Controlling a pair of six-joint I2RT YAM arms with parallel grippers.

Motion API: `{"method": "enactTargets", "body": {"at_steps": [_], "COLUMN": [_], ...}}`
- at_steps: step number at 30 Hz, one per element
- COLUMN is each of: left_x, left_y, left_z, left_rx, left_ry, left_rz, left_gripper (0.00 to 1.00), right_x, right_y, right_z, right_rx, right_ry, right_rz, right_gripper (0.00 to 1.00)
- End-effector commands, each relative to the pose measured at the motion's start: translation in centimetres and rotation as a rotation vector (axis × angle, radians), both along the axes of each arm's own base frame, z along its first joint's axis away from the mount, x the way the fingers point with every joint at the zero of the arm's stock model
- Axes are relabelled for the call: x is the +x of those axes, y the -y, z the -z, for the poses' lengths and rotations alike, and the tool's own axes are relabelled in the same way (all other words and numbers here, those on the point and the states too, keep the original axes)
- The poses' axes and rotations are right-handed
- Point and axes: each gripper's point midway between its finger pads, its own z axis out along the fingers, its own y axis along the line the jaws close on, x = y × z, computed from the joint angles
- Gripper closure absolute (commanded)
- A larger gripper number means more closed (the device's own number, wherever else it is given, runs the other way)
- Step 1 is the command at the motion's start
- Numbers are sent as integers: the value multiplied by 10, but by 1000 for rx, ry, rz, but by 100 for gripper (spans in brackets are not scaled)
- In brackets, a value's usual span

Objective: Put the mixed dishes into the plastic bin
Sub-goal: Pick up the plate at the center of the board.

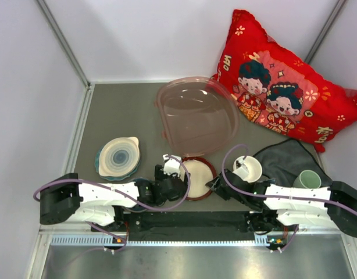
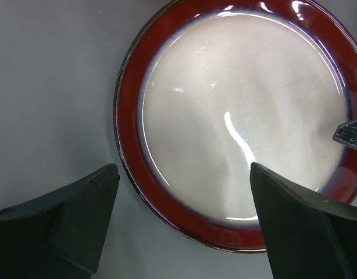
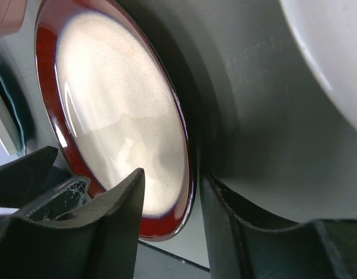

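Red-rimmed plate [image 1: 197,174] is straddled at its edge by the right tool [image 3: 172,174], grip not discernible; the left tool [image 2: 183,168] is spread wide. The rim should be pinched squarely.

The red-rimmed plate [image 2: 236,133] looks glossy glazed ceramic, the table [image 1: 120,110] matt, the bin [image 1: 196,116] translucent plastic.

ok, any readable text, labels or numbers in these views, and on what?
Red cartoon-print pillow: yellow characters near its left edge, too small to read.
Red-rimmed cream round plate, translucent pinkish plastic bin: no lettering visible.
Nothing legible in any view.
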Motion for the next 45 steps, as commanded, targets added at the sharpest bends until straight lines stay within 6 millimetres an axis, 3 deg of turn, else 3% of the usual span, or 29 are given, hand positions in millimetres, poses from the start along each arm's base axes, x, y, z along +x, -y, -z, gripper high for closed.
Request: {"method": "enactTargets", "body": {"at_steps": [1,2,7,12,19,24,30,35,40,45], "left_x": [2,3,4,5,8,9,9,9,10,7], "left_y": [0,0,-1,1,7,16,30,52,64,74], "left_z": [1,0,-2,-6,-6,-2,9,2,-6,1], "left_rx": [-14,-12,-15,-22,-18,-30,-35,-81,-94,-92], "left_ry": [3,3,5,11,17,13,-11,-12,3,-17], "left_rz": [-1,0,0,2,12,23,46,95,133,170], "left_gripper": [1,1,1,1,1,1,2,4,13,26], "right_x": [-9,-9,-8,-9,-10,-13,-21,-23,-24,-21], "right_y": [23,22,26,32,43,50,59,53,43,44], "right_z": [32,32,37,36,15,-11,-16,-14,-16,-16], "right_rx": [-117,-111,-126,-140,-155,-112,-107,-102,-92,-119], "right_ry": [-53,-54,-57,-56,-25,16,12,5,12,21], "right_rz": [21,29,43,50,40,27,1,-31,-71,-67], "right_gripper": [60,67,76,100,100,100,100,100,100,100]}}
